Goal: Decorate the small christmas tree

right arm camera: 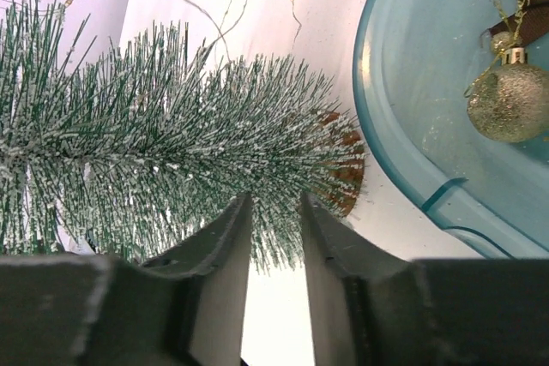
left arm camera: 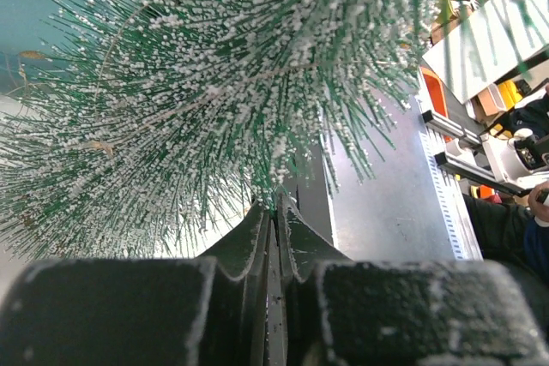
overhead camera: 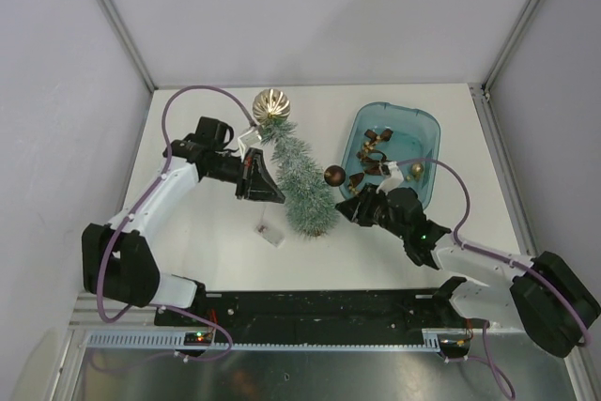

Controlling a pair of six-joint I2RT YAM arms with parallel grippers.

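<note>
My tree [overhead camera: 302,185] stands upright on its base [right arm camera: 347,173], between both arms; left end effector [left arm camera: 274,207] nips its bristles mid-length, right end effector [right arm camera: 276,212], narrowly parted and empty, sits beside the base.

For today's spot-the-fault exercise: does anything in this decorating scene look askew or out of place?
No. The small christmas tree is upright: it stands on the table, tip by the gold bauble, wide end down. A tree being decorated would normally stand on its base.
</note>
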